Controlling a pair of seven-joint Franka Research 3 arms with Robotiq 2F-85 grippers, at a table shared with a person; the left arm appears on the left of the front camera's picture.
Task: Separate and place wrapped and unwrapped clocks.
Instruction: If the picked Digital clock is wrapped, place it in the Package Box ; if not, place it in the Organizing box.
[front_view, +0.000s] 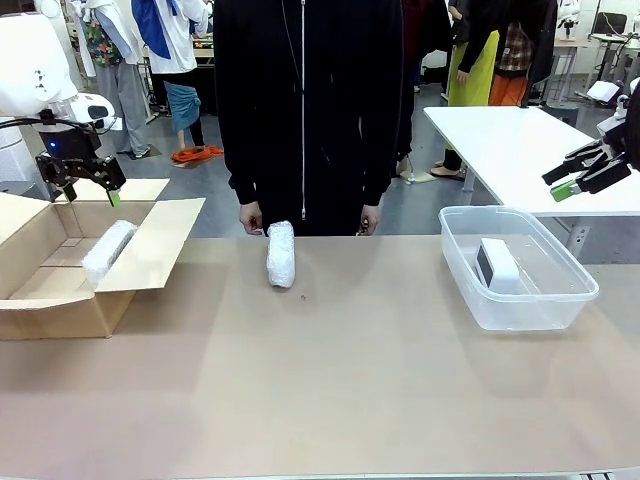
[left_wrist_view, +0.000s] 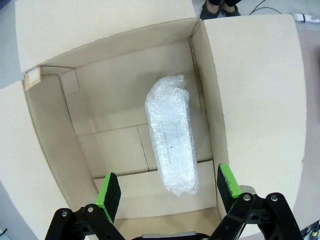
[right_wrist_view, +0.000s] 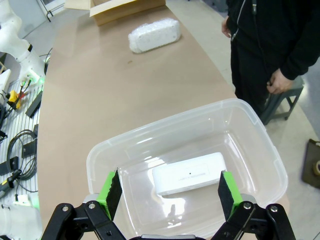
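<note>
Two of the three placements look done. One wrapped clock (front_view: 107, 252) lies in the cardboard box (front_view: 150, 245) at the left, and the bare clock (front_view: 500, 266) sits in the clear bin (front_view: 560, 300) at the right. The second wrapped clock (front_view: 281, 254) lies on the surface (front_view: 350, 380) at the far middle and likely belongs in the box too. The left end effector (front_view: 92, 195) hangs released over the box, and the right end effector (front_view: 558, 182), also released and empty, hangs over the bin.

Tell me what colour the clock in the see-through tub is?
The clock in the tub is white, clearest in the right wrist view.
</note>
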